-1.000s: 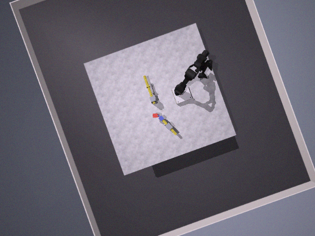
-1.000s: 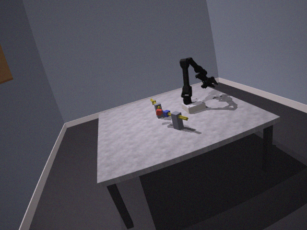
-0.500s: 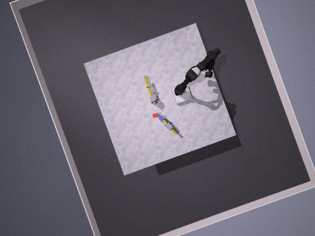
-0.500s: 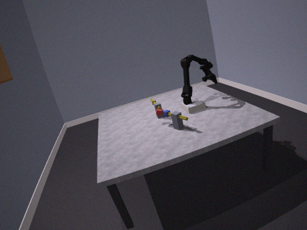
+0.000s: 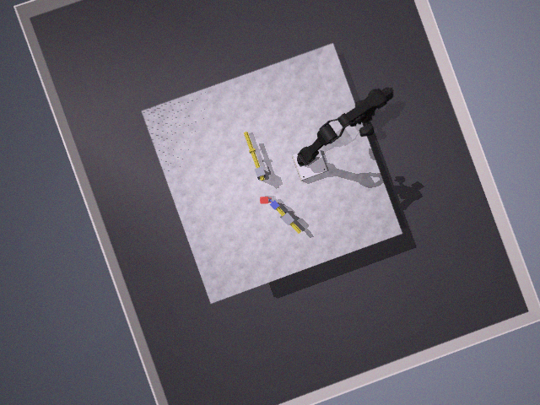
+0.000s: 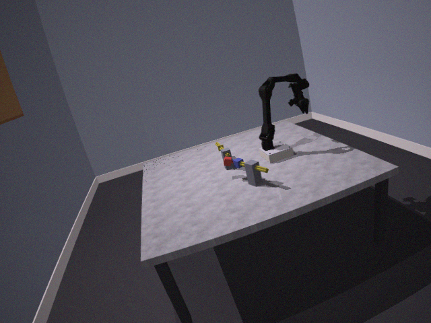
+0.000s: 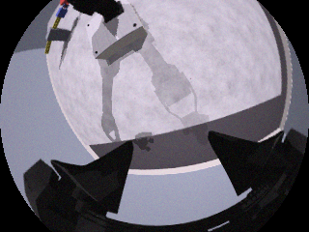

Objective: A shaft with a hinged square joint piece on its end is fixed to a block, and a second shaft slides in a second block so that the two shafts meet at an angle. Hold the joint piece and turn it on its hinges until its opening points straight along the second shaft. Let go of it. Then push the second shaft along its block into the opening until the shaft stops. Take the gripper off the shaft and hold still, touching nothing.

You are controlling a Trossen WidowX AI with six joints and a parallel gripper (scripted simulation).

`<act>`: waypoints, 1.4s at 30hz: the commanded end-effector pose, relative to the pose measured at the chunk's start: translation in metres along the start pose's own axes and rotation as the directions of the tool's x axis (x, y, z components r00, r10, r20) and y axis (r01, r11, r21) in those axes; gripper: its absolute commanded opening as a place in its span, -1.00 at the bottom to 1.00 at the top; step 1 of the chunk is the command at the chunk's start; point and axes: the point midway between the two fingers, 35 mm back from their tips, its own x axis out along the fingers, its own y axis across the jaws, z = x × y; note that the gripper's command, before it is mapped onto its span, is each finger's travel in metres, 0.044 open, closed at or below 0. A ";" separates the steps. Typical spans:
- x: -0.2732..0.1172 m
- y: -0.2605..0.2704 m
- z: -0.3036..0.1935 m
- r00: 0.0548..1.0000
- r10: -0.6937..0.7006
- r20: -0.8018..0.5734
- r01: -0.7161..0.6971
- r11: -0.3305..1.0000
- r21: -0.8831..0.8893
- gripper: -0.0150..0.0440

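The red joint piece (image 5: 264,200) (image 6: 227,161) (image 7: 64,2) is hinged beside a blue piece (image 5: 274,204) (image 6: 238,163) (image 7: 61,12) on the fixed yellow shaft (image 5: 296,227) (image 6: 261,169) (image 7: 47,47), held by a grey block (image 5: 287,218) (image 6: 253,175) (image 7: 59,35). In the top view the red piece points left, out of line with the second yellow shaft (image 5: 254,159) (image 6: 218,145). That shaft passes through another grey block (image 5: 260,171) (image 6: 225,151); a gap separates its near end from the red piece. The opening's face is not clear. My gripper (image 6: 305,112) (image 7: 172,140) is open and empty, high above the table's far right part.
The white robot base (image 5: 311,170) (image 6: 278,155) (image 7: 121,47) stands right of both shafts. The black arm (image 5: 326,134) (image 6: 266,105) rises from it and reaches away from the blocks, toward the edge of the pale table (image 5: 191,209) (image 6: 180,215) (image 7: 232,58).
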 end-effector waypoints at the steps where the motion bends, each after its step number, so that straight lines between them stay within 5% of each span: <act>1: -0.024 0.007 0.002 0.994 -0.095 0.054 0.099 0.992 -0.082 1.00; 14: -0.047 0.009 0.009 0.975 -0.191 0.109 0.207 0.965 -0.159 1.00; 21: -0.071 -0.068 0.050 0.963 -0.247 0.110 0.265 0.943 -0.202 1.00; 31: -0.110 -0.163 0.170 0.949 -0.276 0.153 0.304 0.930 -0.208 1.00; 42: -0.148 -0.187 0.343 0.929 -0.301 0.217 0.351 0.903 -0.249 1.00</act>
